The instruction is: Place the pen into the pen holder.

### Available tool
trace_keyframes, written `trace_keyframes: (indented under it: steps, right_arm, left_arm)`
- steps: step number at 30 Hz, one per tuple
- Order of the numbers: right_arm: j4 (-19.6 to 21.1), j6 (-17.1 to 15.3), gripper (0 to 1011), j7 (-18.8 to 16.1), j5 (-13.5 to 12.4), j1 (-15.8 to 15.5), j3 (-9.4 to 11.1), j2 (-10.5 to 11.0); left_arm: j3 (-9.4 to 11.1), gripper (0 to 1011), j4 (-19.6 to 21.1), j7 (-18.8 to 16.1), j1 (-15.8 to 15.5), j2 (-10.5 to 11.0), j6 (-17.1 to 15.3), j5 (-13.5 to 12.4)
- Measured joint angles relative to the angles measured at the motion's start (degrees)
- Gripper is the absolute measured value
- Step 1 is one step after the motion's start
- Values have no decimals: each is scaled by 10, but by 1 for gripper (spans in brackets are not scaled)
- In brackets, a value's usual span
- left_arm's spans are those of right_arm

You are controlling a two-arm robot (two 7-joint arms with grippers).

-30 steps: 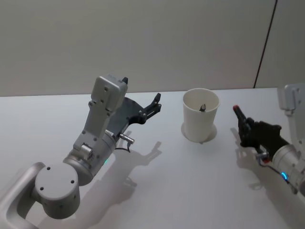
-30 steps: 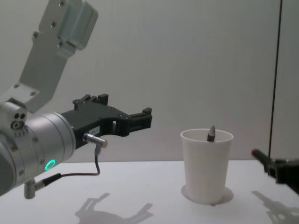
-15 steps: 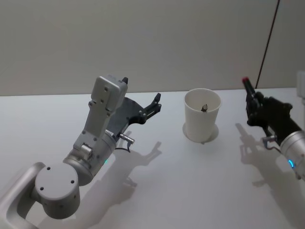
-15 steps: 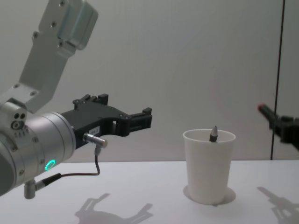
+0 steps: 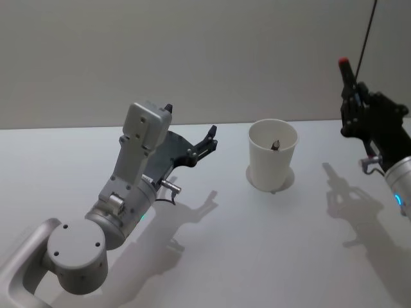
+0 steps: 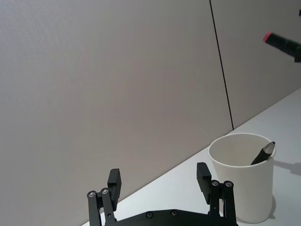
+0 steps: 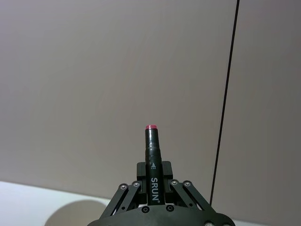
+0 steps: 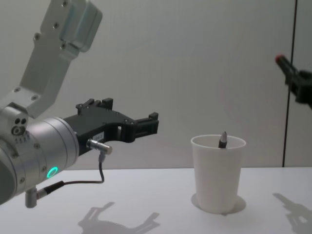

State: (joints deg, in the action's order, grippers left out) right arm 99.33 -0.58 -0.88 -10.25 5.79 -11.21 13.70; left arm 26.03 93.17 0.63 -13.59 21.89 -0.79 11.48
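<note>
1. My right claw (image 5: pixel 352 96) is clamped on the pen (image 7: pixel 152 155), a black marker with a red end, held near its lower part so the red end points up and slightly away from me. It hangs high in the air, to the right of the pen holder (image 5: pixel 273 154) and well above its rim.
2. To do this step well, I judge I should carry the pen left until it is over the cup's mouth, tip it nearer upright, lower it inside the rim, then release. A push on the wall could topple the light paper cup.
3. A dark pen (image 8: pixel 223 140) already leans inside the holder against its right side, so I would aim for the free left part.
4. My right forearm rises from the lower right, wrist bent so the claw points upward.
5. The holder stands upright on the white desk (image 5: pixel 257 244).
6. My left claw (image 8: pixel 146 126) hovers wide apart, idle, left of the cup and level with its rim.
</note>
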Motion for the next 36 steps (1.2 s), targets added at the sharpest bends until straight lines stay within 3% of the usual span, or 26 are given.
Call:
trace_keyframes:
  steps: [13, 36]
  right_arm:
    - [-53, 105, 178, -13, 45, 38, -8, -25]
    - [-201, 187, 178, -25, 125, 115, -38, -83]
  left_arm:
    - [0, 1001, 0, 0, 0, 0, 0, 0]
    - [0, 1001, 0, 0, 0, 0, 0, 0]
